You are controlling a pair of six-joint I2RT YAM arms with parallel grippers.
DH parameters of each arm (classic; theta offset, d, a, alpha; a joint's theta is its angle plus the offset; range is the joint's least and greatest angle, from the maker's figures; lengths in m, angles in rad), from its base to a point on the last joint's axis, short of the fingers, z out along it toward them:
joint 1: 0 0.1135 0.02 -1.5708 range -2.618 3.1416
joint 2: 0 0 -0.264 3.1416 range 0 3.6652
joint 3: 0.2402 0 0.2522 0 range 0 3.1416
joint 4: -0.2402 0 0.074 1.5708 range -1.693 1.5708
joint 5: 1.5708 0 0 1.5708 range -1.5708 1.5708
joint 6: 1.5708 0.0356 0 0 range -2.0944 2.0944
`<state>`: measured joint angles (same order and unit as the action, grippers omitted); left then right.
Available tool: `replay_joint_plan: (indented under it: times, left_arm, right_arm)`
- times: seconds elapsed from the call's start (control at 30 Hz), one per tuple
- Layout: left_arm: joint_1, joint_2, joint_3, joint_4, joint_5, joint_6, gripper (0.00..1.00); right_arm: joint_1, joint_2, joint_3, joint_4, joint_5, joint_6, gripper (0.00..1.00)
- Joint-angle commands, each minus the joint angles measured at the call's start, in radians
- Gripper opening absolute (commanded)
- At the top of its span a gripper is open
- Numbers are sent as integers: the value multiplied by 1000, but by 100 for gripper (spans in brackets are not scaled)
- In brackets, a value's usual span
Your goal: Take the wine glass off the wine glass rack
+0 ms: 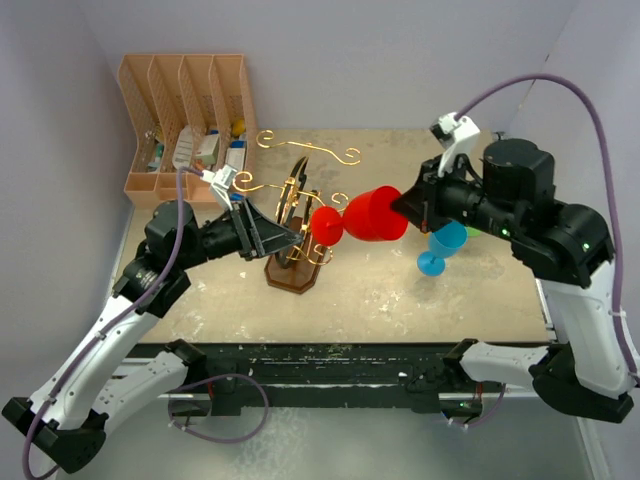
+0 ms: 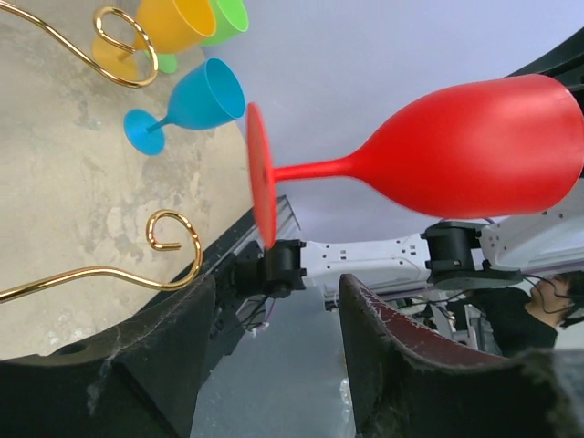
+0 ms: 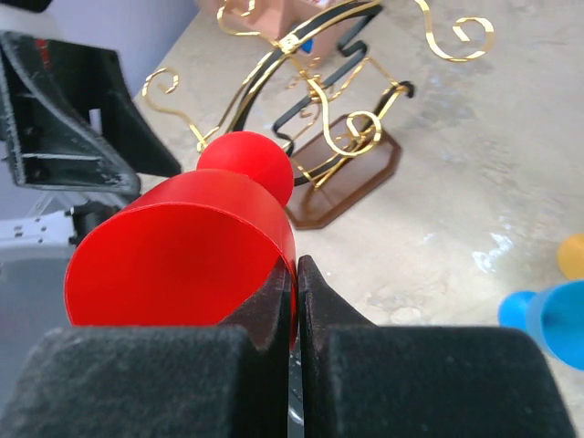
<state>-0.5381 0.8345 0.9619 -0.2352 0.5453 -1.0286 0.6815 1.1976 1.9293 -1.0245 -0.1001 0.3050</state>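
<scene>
Both arms rise from the table's near edge and reach in toward the middle. The left arm stretches low and forward with its elbow bent; the right arm folds up high and angles leftward. The left gripper [image 1: 290, 238] has its two black fingers spread wide with nothing between them, and it is level with the stand. The right gripper [image 3: 297, 274] is pinched tight on the rim of the smooth red wine glass [image 1: 370, 215], one finger inside the bowl and one outside. The glass lies on its side in mid-air above the tabletop, long axis running left to right, its mouth facing the right gripper and its round foot [image 2: 260, 173] facing the left arm. The foot sits just beside the wine glass rack [image 1: 295, 225], a stand of curled gold wire on a dark brown wooden base [image 3: 351, 178]. Whether foot and wire touch is hard to judge. Behind the right gripper, a blue goblet [image 1: 445, 245] stands partly hidden. Far left against the wall sits the peach slotted file organiser [image 1: 185, 120].
</scene>
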Motion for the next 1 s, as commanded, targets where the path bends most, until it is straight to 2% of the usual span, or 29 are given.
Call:
replay_joint_plan:
  times: [0.0, 0.13, 0.23, 0.47, 0.6, 0.8, 0.87, 0.97]
  left_arm:
    - [-2, -52, 63, -68, -80, 83, 61]
    - [-2, -90, 79, -93, -97, 115, 61]
    - [-2, -130, 89, -94, -112, 155, 60]
    - [-2, -220, 111, -165, -219, 252, 58]
    - [-2, -239, 136, -217, -246, 294, 58]
    - [-2, -236, 145, -225, -239, 341, 58]
    - [-2, -233, 148, -237, -240, 354, 58]
    - [-2, -238, 166, -278, -254, 380, 58]
  right_arm:
    - [2, -61, 25, -19, 149, 47, 0]
    - [2, -91, 9, -61, 240, 58, 0]
    - [0, -134, -79, -78, 355, 60, 0]
    - [-6, -170, -280, -62, 414, 115, 0]
    - [-9, -223, -350, -69, 404, 181, 0]
    - [-19, -210, -598, 3, 367, 194, 0]
    - [-70, -188, -656, 69, 312, 167, 0]
    - [-236, -158, -728, 171, 179, 99, 0]
